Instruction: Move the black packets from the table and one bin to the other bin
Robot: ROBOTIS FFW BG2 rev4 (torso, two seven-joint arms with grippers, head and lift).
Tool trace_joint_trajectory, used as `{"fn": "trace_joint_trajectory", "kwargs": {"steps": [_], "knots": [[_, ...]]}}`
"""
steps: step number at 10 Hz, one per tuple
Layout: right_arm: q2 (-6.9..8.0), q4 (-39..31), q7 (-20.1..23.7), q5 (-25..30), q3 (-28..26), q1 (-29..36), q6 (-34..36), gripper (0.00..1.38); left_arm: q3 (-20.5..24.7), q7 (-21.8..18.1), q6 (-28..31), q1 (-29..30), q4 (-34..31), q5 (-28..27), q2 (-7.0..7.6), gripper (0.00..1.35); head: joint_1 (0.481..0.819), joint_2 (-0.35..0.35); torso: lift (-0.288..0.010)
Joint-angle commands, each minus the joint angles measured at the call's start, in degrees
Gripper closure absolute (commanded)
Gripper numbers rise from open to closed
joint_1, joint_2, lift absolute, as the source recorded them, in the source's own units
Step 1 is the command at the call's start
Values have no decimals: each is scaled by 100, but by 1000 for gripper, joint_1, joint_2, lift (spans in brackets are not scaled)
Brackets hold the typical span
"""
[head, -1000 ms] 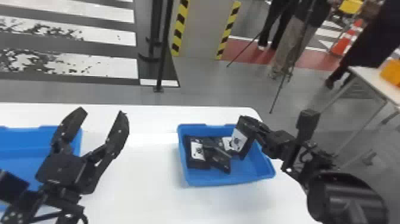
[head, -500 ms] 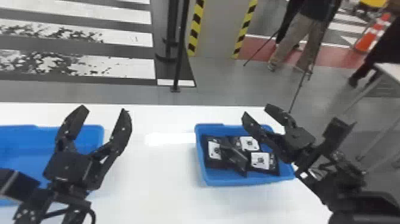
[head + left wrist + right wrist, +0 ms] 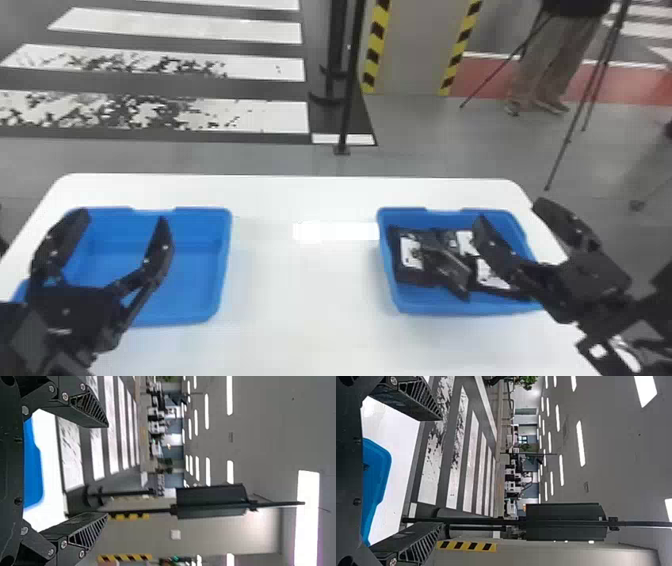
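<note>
Find the black packets [image 3: 412, 256] overlapping in the right bin [image 3: 430, 303], with a slanted packet [image 3: 452, 272] lying across others. Could slide at a knock to the bin; could drag a neighbour along in any new grasp, because of the overlap. Then mind the right end effector [image 3: 510, 211], fingers apart around nothing, by the bin's outer side: might snag a packet or shove the rim on swinging inward too low. Mind too the left end effector [image 3: 122, 217], also spread and holding nothing, before the left bin [image 3: 200, 220]: might bump its wall and shift it on the desk [image 3: 300, 290]. Cannot count the packets surely, with a right finger covering part of the pile. Judge the fingertips well above bin height on both sides, but cannot tell the goal bin for certain. In each wrist view, see a bin cut off by the end effector's own body.
</note>
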Motion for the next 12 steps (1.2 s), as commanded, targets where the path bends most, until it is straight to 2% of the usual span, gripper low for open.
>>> {"fn": "trace_joint_trajectory", "kwargs": {"steps": [1, 2, 4, 6, 7, 10, 12], "knots": [[69, -171, -75, 126, 0, 285, -9, 70, 605, 61, 239, 438, -389, -340, -131, 262, 695, -89, -110], [122, -270, -172, 218, 0, 482, -79, 70, 800, 193, 225, 691, -558, -318, -131, 262, 695, -31, -110], [209, -354, -313, 309, 0, 735, -248, 70, 788, 246, 295, 860, -670, -295, -131, 262, 695, 37, -110], [253, -298, -330, 309, -11, 749, -262, 71, 582, 272, 478, 888, -670, 105, -131, 260, 695, 37, -110], [262, -284, -330, 275, -34, 791, -360, 82, 548, 272, 394, 888, -670, 151, -131, 260, 695, 24, -110], [429, -298, -365, 286, -206, 918, -459, 85, 434, 342, 239, 874, -628, 391, -131, 260, 695, 2, -110], [429, -256, -374, 298, -206, 904, -459, 93, 388, 351, 169, 860, -600, 448, -131, 262, 695, -26, -110]]}}
